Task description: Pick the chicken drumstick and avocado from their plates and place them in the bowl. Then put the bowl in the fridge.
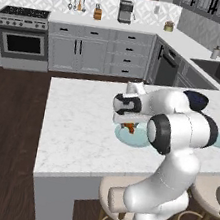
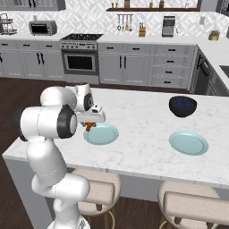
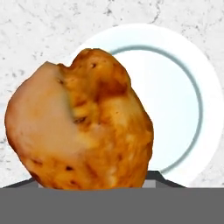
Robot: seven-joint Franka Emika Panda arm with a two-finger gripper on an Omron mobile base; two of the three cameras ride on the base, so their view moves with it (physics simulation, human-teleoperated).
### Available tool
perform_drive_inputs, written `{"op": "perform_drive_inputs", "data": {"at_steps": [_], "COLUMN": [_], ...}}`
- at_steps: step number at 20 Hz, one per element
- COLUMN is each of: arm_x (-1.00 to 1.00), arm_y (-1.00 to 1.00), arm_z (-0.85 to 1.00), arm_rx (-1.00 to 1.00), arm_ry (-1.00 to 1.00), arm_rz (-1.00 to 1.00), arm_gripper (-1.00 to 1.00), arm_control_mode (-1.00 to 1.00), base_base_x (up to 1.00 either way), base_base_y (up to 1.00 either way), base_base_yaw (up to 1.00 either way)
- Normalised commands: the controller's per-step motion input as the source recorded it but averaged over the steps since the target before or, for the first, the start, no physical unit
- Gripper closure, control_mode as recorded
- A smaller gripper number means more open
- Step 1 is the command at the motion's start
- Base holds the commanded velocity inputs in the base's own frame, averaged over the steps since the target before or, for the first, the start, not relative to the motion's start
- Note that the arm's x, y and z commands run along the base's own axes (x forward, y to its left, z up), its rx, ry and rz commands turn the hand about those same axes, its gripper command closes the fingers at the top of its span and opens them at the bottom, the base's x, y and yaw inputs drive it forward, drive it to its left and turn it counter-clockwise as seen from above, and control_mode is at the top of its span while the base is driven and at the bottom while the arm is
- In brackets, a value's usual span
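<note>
tool (image 2: 91, 125): my jaws are partway closed on the chicken drumstick (image 3: 81, 124); it sits between them, clear of the plate, so I read it as gripped and lifted.
drumstick: right at my tool, hanging just above the near plate (image 2: 101, 133). In the hand view it bulks in front of me, with the plate (image 3: 183, 109) behind and below it.
long axis: can't fix it. I see the meaty end facing the hand camera; the bone end is not visible.
key relation: next move needs the bowl. The only bowl I can see is the dark blue bowl (image 2: 182, 106), far off to my tool's right on the tabletop (image 2: 143, 116). Right one, judging by the task.
second plate (image 2: 188, 142): well off to my tool's right, nearer the blue bowl; looks bare.
avocado: can't make it out.
hidden: my fingertips are covered by the drumstick in the hand view; my own arm blocks much of the near plate (image 1: 130, 137) in the left base view.
next: I judge a swing toward the blue bowl would be the right move.
</note>
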Motion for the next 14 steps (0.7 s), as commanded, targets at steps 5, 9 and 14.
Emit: {"op": "perform_drive_inputs", "data": {"at_steps": [5,9,14], "arm_x": [-0.97,-1.0,-1.0], "arm_y": [0.13,0.0,0.0], "arm_z": [1.0,1.0,0.99], "arm_rx": [0.02,0.11,0.03], "arm_ry": [0.0,-0.04,-0.01], "arm_rz": [0.0,0.0,0.0], "arm_gripper": [1.0,1.0,1.0], "arm_control_mode": [-1.0,-1.0,-1.0], "base_base_x": [0.0,0.0,0.0], "base_base_y": [0.0,0.0,0.0], "base_base_yaw": [0.0,0.0,0.0]}}
